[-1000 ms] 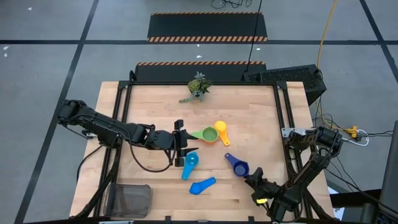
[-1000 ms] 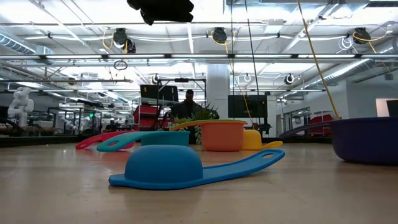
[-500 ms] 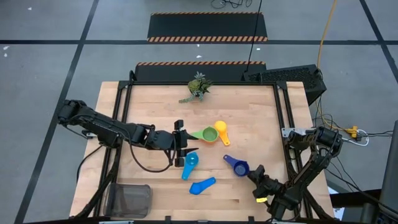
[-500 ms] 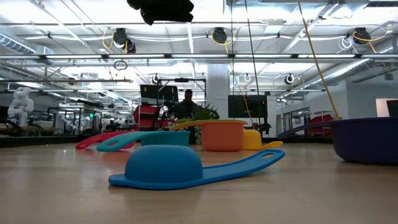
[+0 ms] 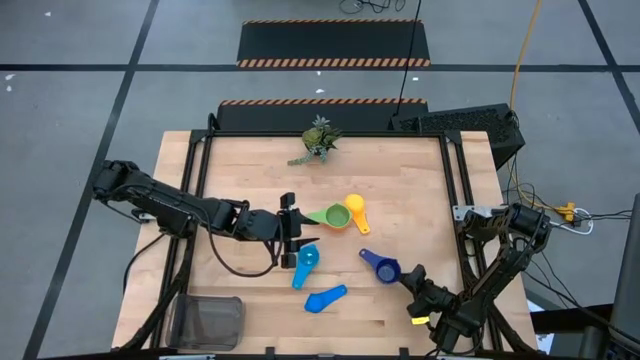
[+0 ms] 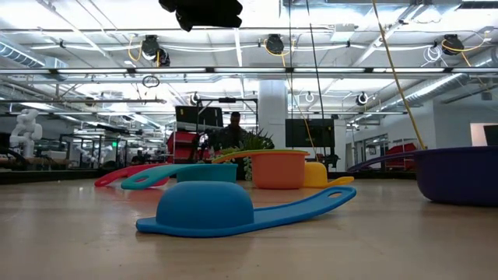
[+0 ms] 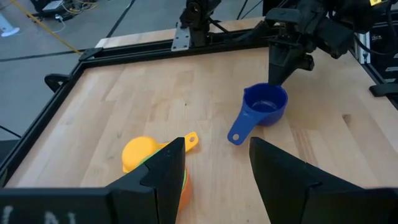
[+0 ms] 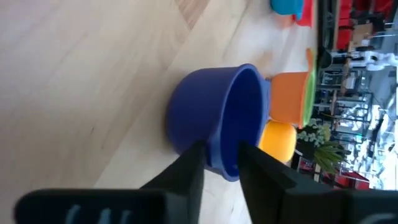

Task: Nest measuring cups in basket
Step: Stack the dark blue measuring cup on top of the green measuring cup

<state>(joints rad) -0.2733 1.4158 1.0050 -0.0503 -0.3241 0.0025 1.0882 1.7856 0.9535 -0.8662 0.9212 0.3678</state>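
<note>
The dark blue cup point(image 5: 384, 267) stands upright on the table, right of centre, with my right gripper point(image 5: 408, 278) closing on its rim. The light blue cup point(image 5: 306, 260) and the overturned blue cup point(image 5: 325, 298) lie near the middle. The green cup point(image 5: 338, 215) sits in the orange cup point(image 6: 278, 169), and the yellow cup point(image 5: 355, 204) is beside them. A red cup's handle point(image 6: 124, 173) shows behind the light blue one. My left gripper point(image 7: 214, 174) hovers open above the middle. The basket point(image 5: 210, 321) stands at the near left corner. My right gripper is closing on the dark blue cup's rim point(image 8: 224, 163), on the side opposite the handle point(image 7: 239, 129). One finger point(image 8: 186, 174) is outside the wall and the other is over the hollow. The fingers slant down from the table's near right. The cup stays upright on the table.
A small green plant point(image 5: 318, 140) stands at the far edge. A black frame rail point(image 7: 124, 46) runs round the tabletop. Bare wood lies between the cups and the basket.
My right gripper has tipped a little farther down at the dark blue cup's rim. The cup has stayed where it was.
</note>
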